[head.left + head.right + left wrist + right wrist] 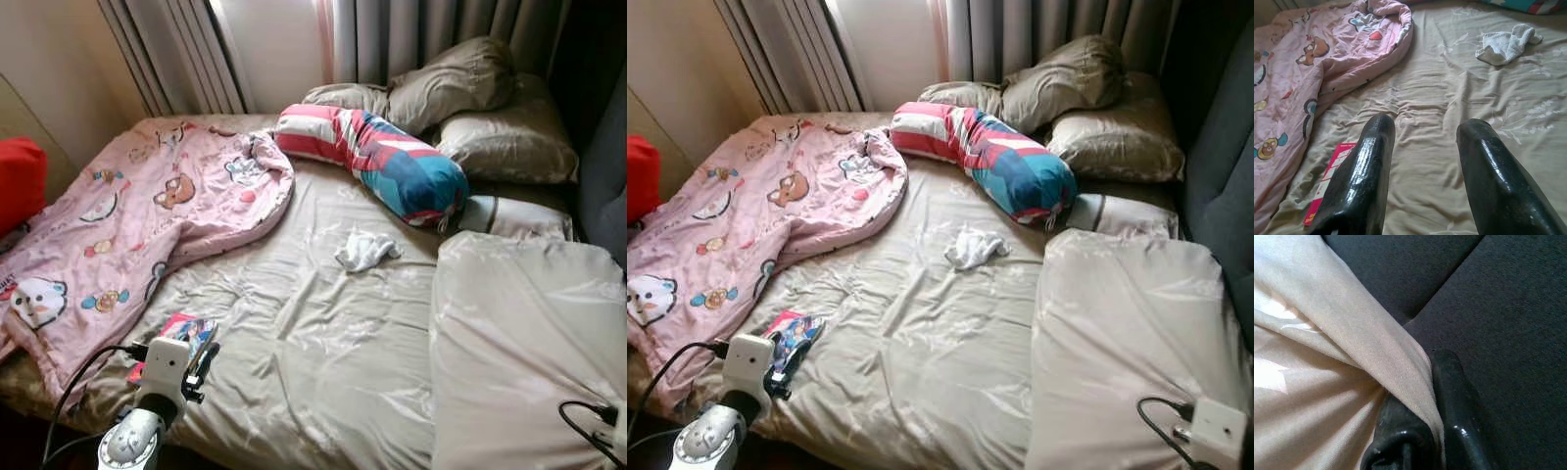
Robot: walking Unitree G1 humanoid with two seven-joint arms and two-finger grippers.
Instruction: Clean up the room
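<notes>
From the left eye view, a bed (pixel 323 352) with a beige sheet takes up most of the frame. A pink cartoon blanket (pixel 127 225) lies bunched across the left half, and a striped red, white and blue bolster (pixel 377 162) runs diagonally across the upper middle, with beige pillows (pixel 480 108) piled behind it at the upper right. A small white cloth (pixel 364 251) sits crumpled on the sheet just below the bolster's lower end. At the lower left, the left gripper (pixel 201 367) hangs over a small pink book (pixel 181 338) lying at the blanket's edge. A folded beige duvet (pixel 529 343) covers the lower right.

The right eye view shows the same bed, with the right arm's wrist housing (pixel 1215 431) at the lower right corner, over the duvet's edge.

In the left wrist view, the two black fingers (pixel 1361 176) stand well apart with nothing between them. The pink book peeks out at the lower left beside one finger, and the white cloth lies at the upper right.

In the right wrist view, the right gripper (pixel 1425 431) has its fingers pinched together on a fold of the beige duvet, with dark grey upholstery (pixel 1498 308) behind.
</notes>
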